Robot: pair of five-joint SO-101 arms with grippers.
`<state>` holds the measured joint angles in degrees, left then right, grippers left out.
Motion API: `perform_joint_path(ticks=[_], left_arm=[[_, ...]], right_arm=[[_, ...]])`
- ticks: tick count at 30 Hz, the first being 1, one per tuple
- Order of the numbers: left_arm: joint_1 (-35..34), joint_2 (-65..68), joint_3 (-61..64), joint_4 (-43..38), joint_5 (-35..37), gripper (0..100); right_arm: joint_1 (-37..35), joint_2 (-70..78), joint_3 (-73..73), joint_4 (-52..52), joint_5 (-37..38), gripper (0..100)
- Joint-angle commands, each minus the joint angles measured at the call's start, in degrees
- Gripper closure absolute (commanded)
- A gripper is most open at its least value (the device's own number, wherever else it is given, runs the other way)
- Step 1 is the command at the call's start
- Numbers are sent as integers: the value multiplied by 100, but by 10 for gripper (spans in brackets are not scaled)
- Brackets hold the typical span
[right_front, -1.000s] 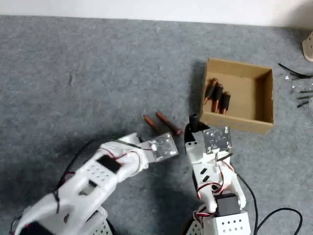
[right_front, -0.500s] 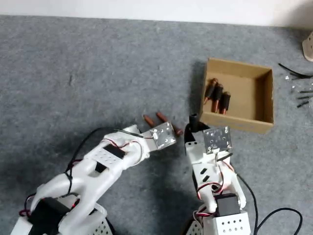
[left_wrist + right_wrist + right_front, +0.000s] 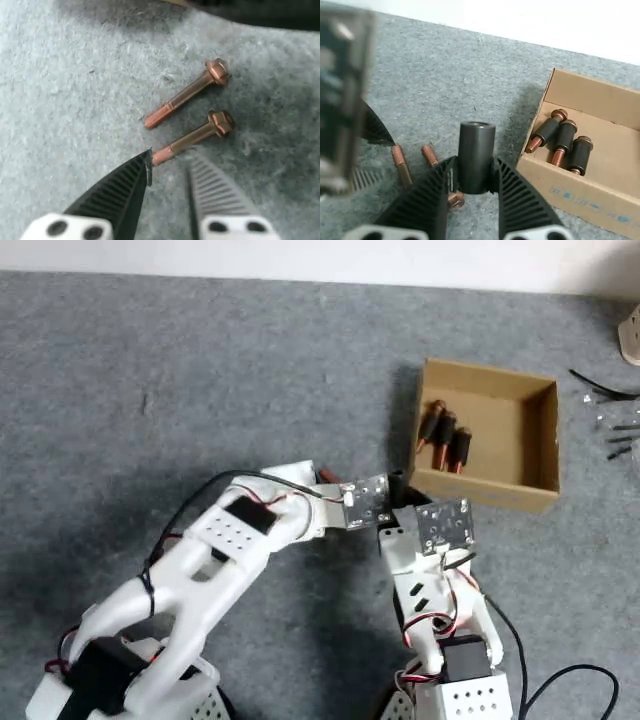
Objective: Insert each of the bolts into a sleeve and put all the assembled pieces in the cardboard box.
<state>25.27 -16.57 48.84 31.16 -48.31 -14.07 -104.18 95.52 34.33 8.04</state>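
**Two loose bolts under open jaws, one sleeve held ready**

Two copper-coloured bolts lie side by side, close but apart, on the grey felt-like surface [image 3: 150,390]. They are the nearer bolt [image 3: 192,137] and the farther bolt [image 3: 182,100], with their flanged hex heads pointing the same way. They look like small, rigid metal parts: light, hard and smooth along the shank. They are likely to roll or skid if nudged from one side, though the soft surface should damp that. The plain shank between thread and head looks like the best place to hold one, pinched squarely across it so the threaded end stays free for insertion.

The left arm's jaws stand moderately wide and hold nothing. Their tips sit just beside the threaded end of the nearer bolt, one on each side of it, and no contact can be made out. From the high view, the left arm stretches from the table's near-left corner toward the centre, its wrist close to the right arm's.

The right arm's jaws are closed around a dark sleeve [image 3: 476,155], a stiff, thick-walled tube held upright with its bore open at the top. This arm stands folded over its base, with the sleeve near the box's corner.

The cardboard box [image 3: 540,445] sits beyond, with three assembled pieces [image 3: 443,438] lying together against one inner wall.
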Motion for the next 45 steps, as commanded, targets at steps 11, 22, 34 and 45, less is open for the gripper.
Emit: perform_joint_path(ticks=[11,22,34,45], left_arm=[[110,2686,-1745,-62,-396,873],[75,3081,-2563,809,-589,873],[75,3301,-2985,1776,-941,873],[75,4013,-3987,2848,-967,874]], right_arm=[[92,-110,400,-233,53,995],[92,-110,400,-233,62,995],[101,-110,400,-233,70,995],[101,-110,400,-242,79,995]])
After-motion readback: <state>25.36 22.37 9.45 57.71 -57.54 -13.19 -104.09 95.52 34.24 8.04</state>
